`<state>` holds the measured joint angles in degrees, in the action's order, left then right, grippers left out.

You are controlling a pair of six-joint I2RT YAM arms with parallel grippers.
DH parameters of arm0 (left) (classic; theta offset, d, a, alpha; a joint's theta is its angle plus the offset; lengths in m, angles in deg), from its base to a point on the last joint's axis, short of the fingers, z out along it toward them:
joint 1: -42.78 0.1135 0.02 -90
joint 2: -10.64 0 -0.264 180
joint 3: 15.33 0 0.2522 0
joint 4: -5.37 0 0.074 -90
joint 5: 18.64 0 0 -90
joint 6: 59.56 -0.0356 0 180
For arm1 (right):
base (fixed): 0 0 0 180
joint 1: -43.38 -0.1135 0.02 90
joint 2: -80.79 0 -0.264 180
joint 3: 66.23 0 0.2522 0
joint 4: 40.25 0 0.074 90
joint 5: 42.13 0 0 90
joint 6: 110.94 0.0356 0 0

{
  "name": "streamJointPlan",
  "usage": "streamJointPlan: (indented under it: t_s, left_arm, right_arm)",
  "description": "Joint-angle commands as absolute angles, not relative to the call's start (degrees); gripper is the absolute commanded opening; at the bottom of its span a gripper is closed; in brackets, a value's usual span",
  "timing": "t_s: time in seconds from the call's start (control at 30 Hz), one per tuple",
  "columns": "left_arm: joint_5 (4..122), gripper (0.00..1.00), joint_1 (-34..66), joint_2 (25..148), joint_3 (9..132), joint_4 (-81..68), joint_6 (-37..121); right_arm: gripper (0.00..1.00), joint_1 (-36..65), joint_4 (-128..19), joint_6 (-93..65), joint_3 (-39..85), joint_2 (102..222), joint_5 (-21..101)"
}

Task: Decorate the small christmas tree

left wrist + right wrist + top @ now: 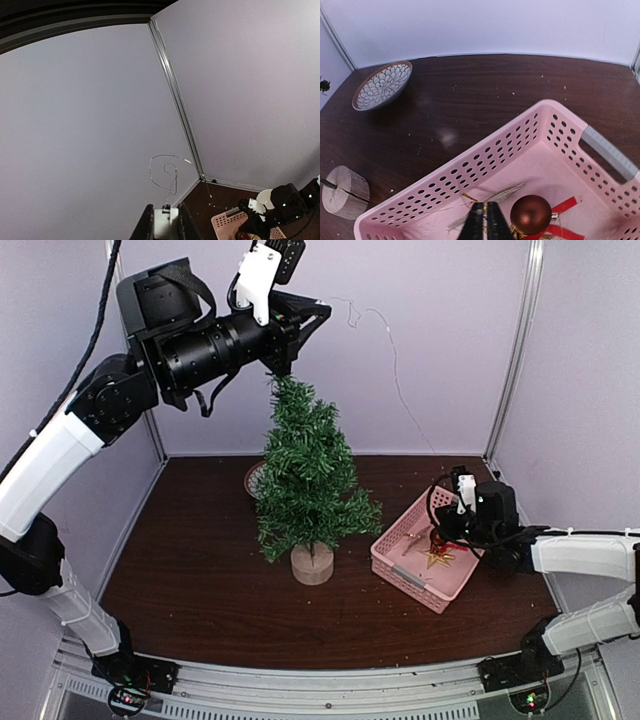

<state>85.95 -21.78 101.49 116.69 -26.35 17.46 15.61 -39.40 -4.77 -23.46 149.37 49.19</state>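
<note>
The small christmas tree [305, 475] stands mid-table on its round wooden stump [312, 563], with no ornaments showing on it. Above its tip, my left gripper [320, 312] is shut on a small white block [165, 225]. A thin wire string [160, 175] loops out of the block and trails down the back wall. My right gripper [486, 215] is just above the pink basket [485, 145]. Its jaws are shut on a thin gold thread [472, 187], above a brown ball [530, 214] and a silvery feather [507, 192].
A patterned bowl [382, 85] sits behind the tree near the back wall. The basket also holds a gold star [437, 558] and red ribbon [565, 206]. Wall posts close off the back corners. The tree's stump [345, 192] is left of the basket.
</note>
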Motion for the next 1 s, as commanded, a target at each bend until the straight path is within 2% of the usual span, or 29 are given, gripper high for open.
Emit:
streamJointPlan:
  t_s: [0.0,0.17,0.37,0.6,0.77,0.97]
  left_arm:
    - [90.7,0.0,-21.5,98.9,113.0,-23.1,16.7]
    - [94.7,0.0,-21.0,97.5,108.7,-22.9,17.8]
    - [92.2,0.0,-20.7,95.9,104.0,-21.4,18.7]
    - [91.1,0.0,-20.7,95.4,102.1,-20.7,19.2]
    - [91.6,0.0,-20.7,93.2,100.4,-19.6,19.3]
    - [94.9,0.0,-20.7,88.2,97.0,-15.7,17.8]
  right_arm:
    - [0.0,16.0,-41.7,-6.4,-18.6,147.8,48.0]
    - [0.0,15.8,-52.8,-8.6,-11.8,137.0,44.5]
    - [0.0,15.7,-66.3,-11.6,-1.8,130.3,43.9]
    - [0.0,15.8,-72.0,-13.2,-2.4,136.9,45.8]
    - [0.0,15.7,-69.3,-12.7,-2.8,131.0,45.4]
    - [0.0,15.7,-74.3,-15.7,5.1,129.9,45.5]
